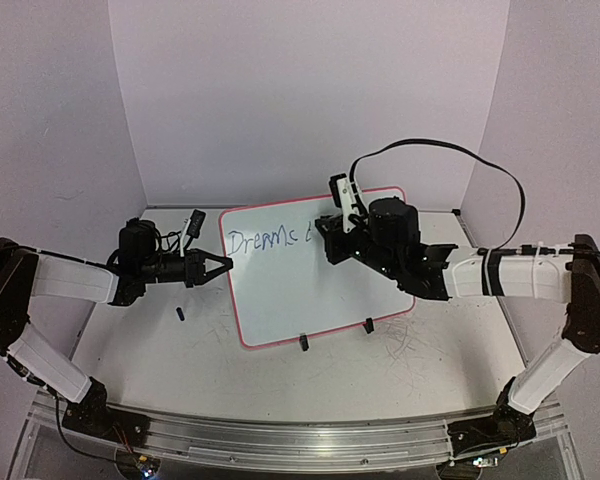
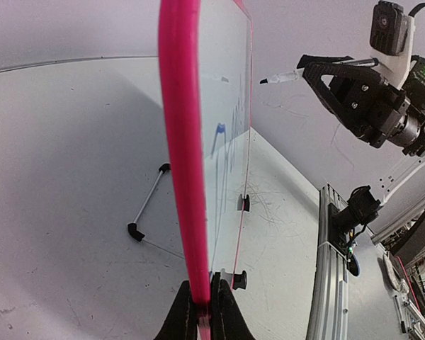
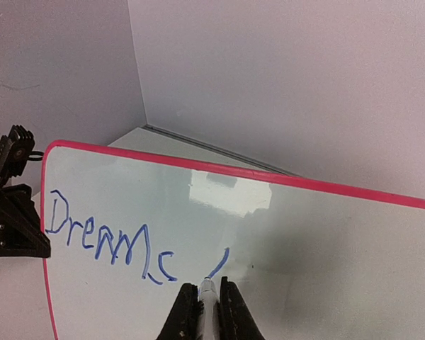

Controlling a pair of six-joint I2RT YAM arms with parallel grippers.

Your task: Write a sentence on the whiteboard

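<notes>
Writing is mid-sentence: the whiteboard (image 1: 310, 290) stands tilted on its two black clip feet (image 1: 304, 342) at the middle of the table (image 1: 180, 370), and blue lettering (image 3: 106, 237) runs across its upper left, reading roughly "Dream" plus a couple of further letters and one short slanted stroke. The left gripper (image 1: 220, 268) has its fingers pinched tight on the board's pink-red rim (image 2: 178, 142) at the left edge, bracing the board against the pen. The right gripper (image 3: 207, 292) is clamped on a marker (image 2: 282, 76) with the tip pointing at the board right at the foot of that slanted stroke — whether it is touching or a hair off the surface I cannot tell (the left wrist view hints at a sliver of gap). A small dark blue piece (image 1: 180, 314), possibly the marker's cap, lies on the table near the left arm. By my reading the step in hand is forming the next letter of a second word. The next move calls for light, even pressure and a short controlled stroke rightward along the same line, with the left hold firm so the board does not rock — there is ample blank board to the right and below.
</notes>
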